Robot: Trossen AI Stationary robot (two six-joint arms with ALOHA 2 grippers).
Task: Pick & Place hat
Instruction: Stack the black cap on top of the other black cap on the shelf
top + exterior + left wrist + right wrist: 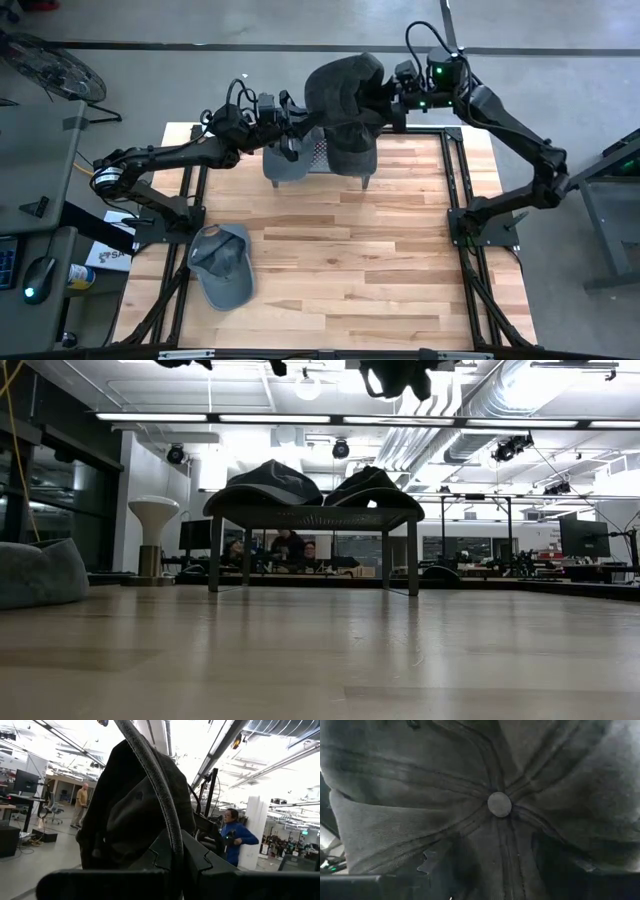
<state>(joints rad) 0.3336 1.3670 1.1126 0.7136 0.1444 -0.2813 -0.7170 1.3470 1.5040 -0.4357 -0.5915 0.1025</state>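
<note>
Both arms are up at the far end of the wooden table (400, 260), meeting over the small dark rack (310, 517) that stands there. Between them hangs a dark grey hat (345, 85), lifted clear above the rack. The left gripper (300, 125) is pinched tight on the hat's brim edge; from its wrist the cap fills the view, the curved brim running right down into the fingers (165, 855). The right gripper (385, 100) is pressed in against the crown, jaws spread wide, and its wrist view is filled by the hat's top button (499, 804). Whether those fingers actually grip the cloth I can't quite make out. On the rack sit two more caps (272, 482). Another grey cap (222, 265) lies flat on the table's near left. Across the room, a person in blue (235, 837) is standing.
</note>
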